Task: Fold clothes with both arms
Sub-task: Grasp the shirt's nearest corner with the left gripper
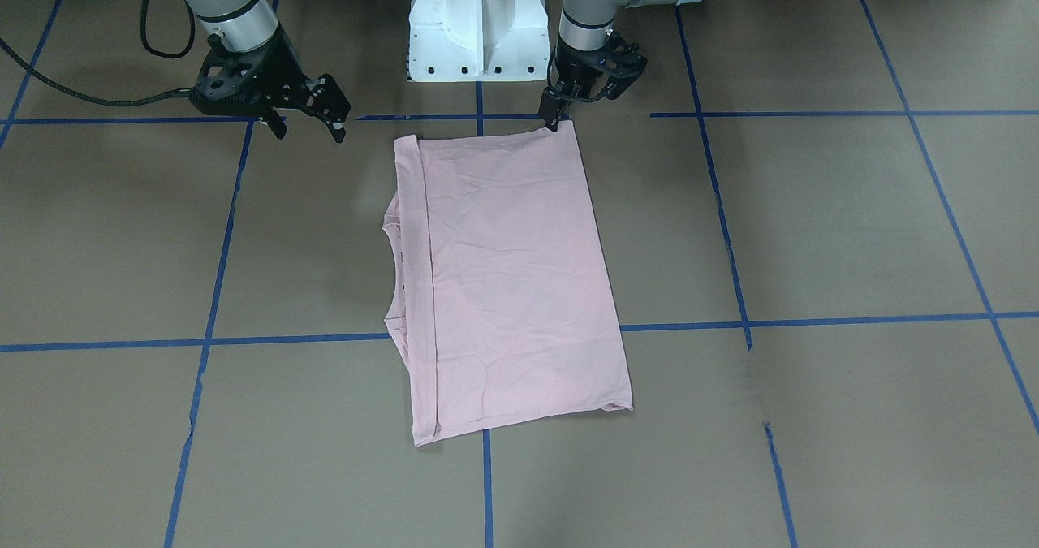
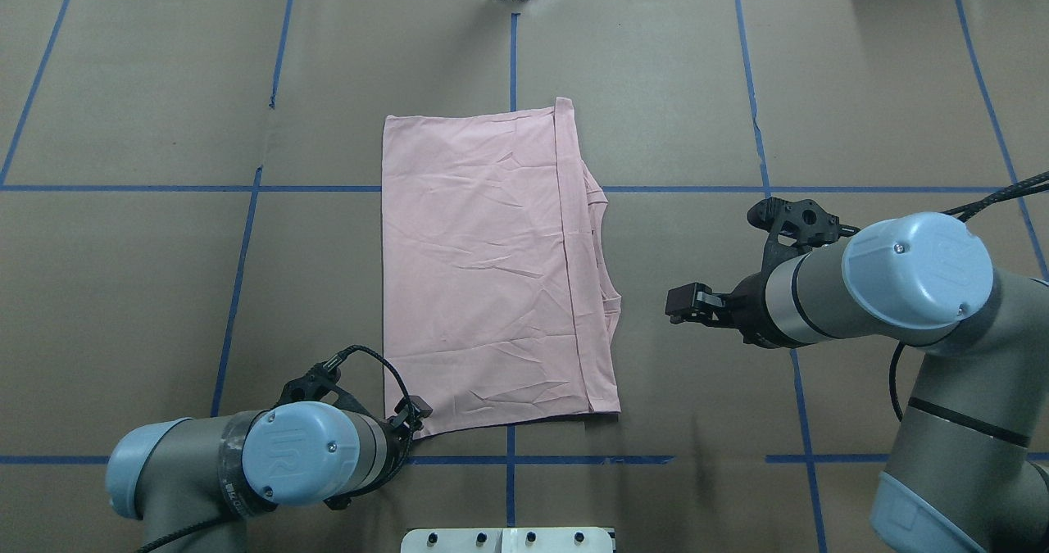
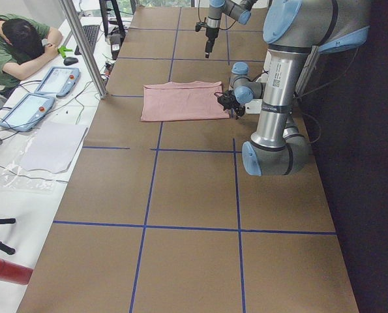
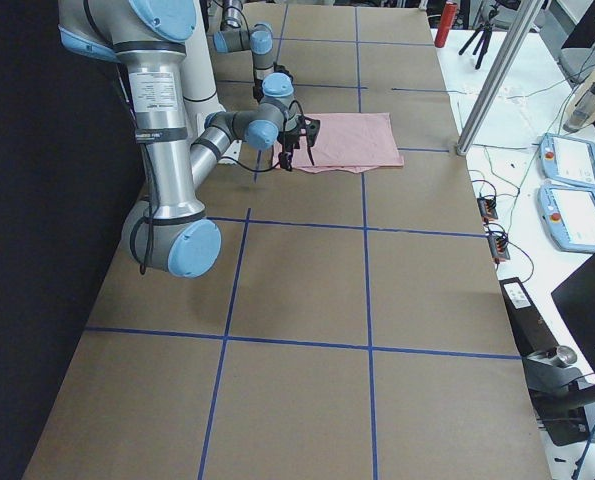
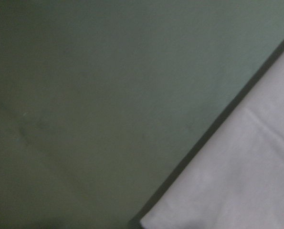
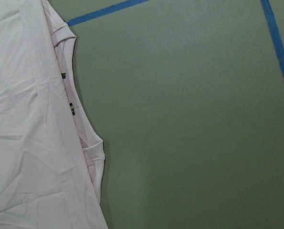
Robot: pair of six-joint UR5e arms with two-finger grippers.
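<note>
Because the pink cloth T-shirt (image 2: pixel 475 266) is thin and floppy, it will likely be very light. It will bend and sag as soon as it is lifted. It is not slippery and will not break, but it can bunch up or come unfolded. I think the best places to hold it are two corners on the same edge, one for each arm, so it stays wide and flat.

The shirt lies flat in the middle of the brown paper table with blue tape lines (image 2: pixel 697 86), between the two arms. It is already folded into a long shape, with the collar (image 2: pixel 602 246) peeking out on one side.

The left gripper (image 1: pixel 557 122) is down at the shirt's near corner and touches it. I cannot tell if its fingers are pinching the cloth or not. The right gripper (image 1: pixel 312 135) has its fingers spread apart. It holds nothing and is off to the side of the shirt.

The left wrist view is dark and fuzzy and shows no fingers. The sleeves are tucked out of sight. Tiny dark marks by the collar are too small to read.
</note>
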